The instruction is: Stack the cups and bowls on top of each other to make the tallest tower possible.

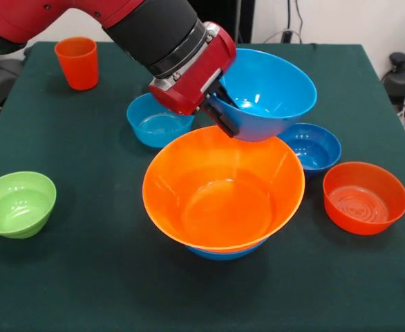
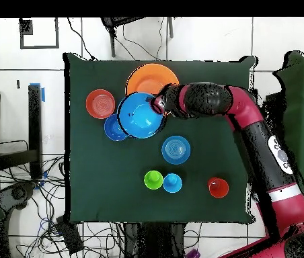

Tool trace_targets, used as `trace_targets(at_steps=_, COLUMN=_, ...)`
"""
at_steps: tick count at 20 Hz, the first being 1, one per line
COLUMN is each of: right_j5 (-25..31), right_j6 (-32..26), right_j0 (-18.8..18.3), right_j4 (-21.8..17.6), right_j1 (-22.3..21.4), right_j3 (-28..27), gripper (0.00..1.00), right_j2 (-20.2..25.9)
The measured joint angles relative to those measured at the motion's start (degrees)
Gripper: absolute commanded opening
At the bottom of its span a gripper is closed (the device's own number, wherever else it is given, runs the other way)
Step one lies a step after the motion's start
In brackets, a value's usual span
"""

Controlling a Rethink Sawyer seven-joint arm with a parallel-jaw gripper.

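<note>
My gripper is shut on the near-left rim of a large bright blue bowl and holds it tilted in the air, just behind the tower. The tower is a wide orange bowl nested on a blue bowl whose base shows beneath. In the overhead view the gripper holds the blue bowl beside the orange bowl. An orange cup stands far left. The green cup and light blue cup show only in the overhead view.
A light blue bowl sits behind the tower and a small dark blue bowl partly under the held bowl. An orange bowl stands at the right and a lime green bowl at the left. The arm spans the table's right in the overhead view.
</note>
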Motion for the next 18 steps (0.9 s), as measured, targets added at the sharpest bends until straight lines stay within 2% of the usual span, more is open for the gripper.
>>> trace_targets(at_steps=10, right_j5=1.22, right_j6=-0.47, right_j0=0.56, right_j4=1.87, right_j1=1.83, right_j3=-2.53, gripper=0.0, right_j2=-0.01)
trace_targets(at_steps=18, right_j5=6.58, right_j6=-5.48, right_j0=3.48, right_j4=2.95, right_j1=5.37, right_j3=-10.16, gripper=0.0, right_j2=0.0)
